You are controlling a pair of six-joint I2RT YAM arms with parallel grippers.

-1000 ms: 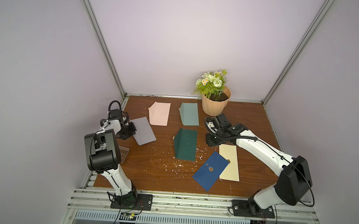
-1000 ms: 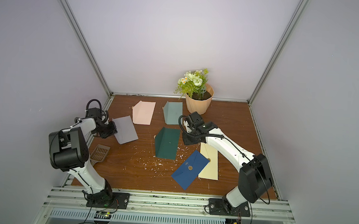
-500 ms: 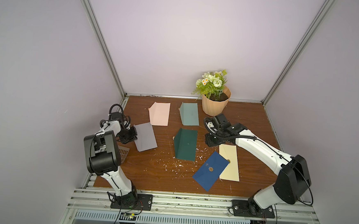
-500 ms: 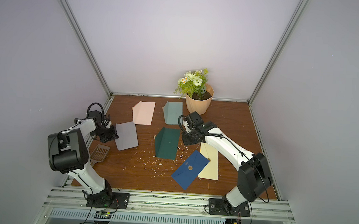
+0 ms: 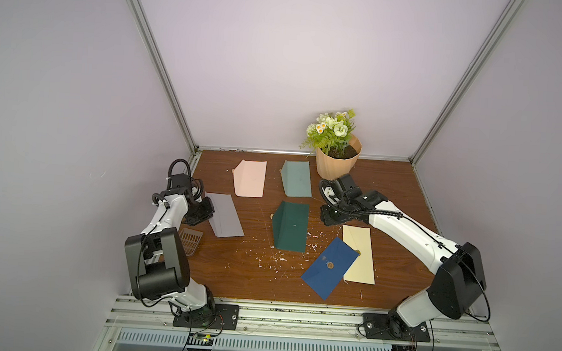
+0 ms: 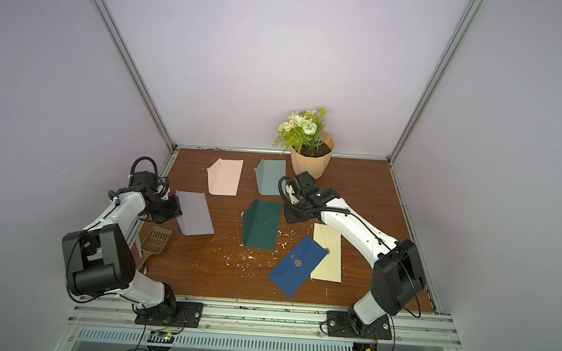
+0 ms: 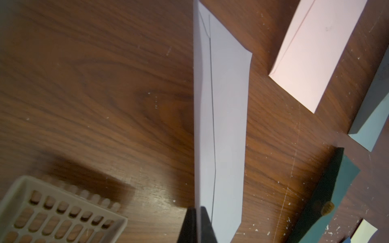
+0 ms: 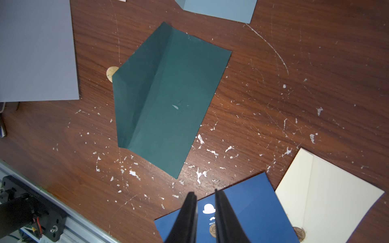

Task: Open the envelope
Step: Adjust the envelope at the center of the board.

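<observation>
The counter (image 5: 389, 189) is dark wood grain, scratched and dusted with white flecks (image 5: 281, 258), boxed in by pale lilac walls (image 5: 279, 66) with metal posts in the corners.

I count six envelopes, one potted plant, one slotted scoop and two arms. The grey envelope (image 5: 225, 214) lies at the left of the frame in both top views. The left end effector (image 7: 196, 212) is clamped on its edge, the paper running straight in between the black fingers (image 7: 205, 223) in the left wrist view.

Across the back sit a pink envelope (image 5: 250, 178) and a pale blue-green envelope (image 5: 296, 183), with the potted plant (image 5: 338, 159) at the upper right. A dark green envelope (image 5: 291, 227) sits in the middle with its flap folded up. Lower right, a navy envelope (image 5: 329, 269) overlaps a corner of a cream envelope (image 5: 361, 254).

The right end effector (image 8: 205, 202) hangs above the navy one, its fingers slightly parted and holding nothing. The scoop (image 5: 189, 241) sits beside the left arm, near the grey envelope's lower corner.
</observation>
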